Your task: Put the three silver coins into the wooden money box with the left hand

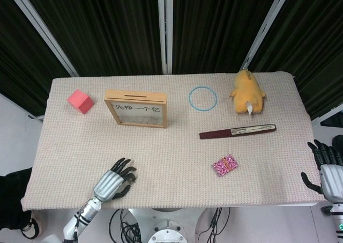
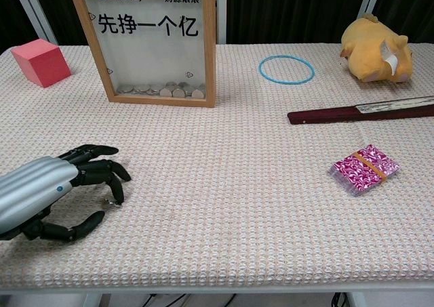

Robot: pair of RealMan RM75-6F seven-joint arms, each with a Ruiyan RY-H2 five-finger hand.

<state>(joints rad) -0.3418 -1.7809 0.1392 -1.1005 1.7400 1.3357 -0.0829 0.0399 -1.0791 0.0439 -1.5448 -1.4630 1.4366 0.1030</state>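
Left hand (image 2: pixel 61 192), fingers curled over a coin (image 2: pixel 108 202) on the counter (image 2: pixel 237 205), grasp unconfirmed; box (image 2: pixel 152 43) far ahead holds coins.

The left hand (image 2: pixel 51 193) is being held low, palm down, with its dark fingers (image 2: pixel 102 172) curled downward and its thumb stretched out to the side. The right hand (image 1: pixel 326 170) is being kept far off to the side, its fingers spread and pointing forward
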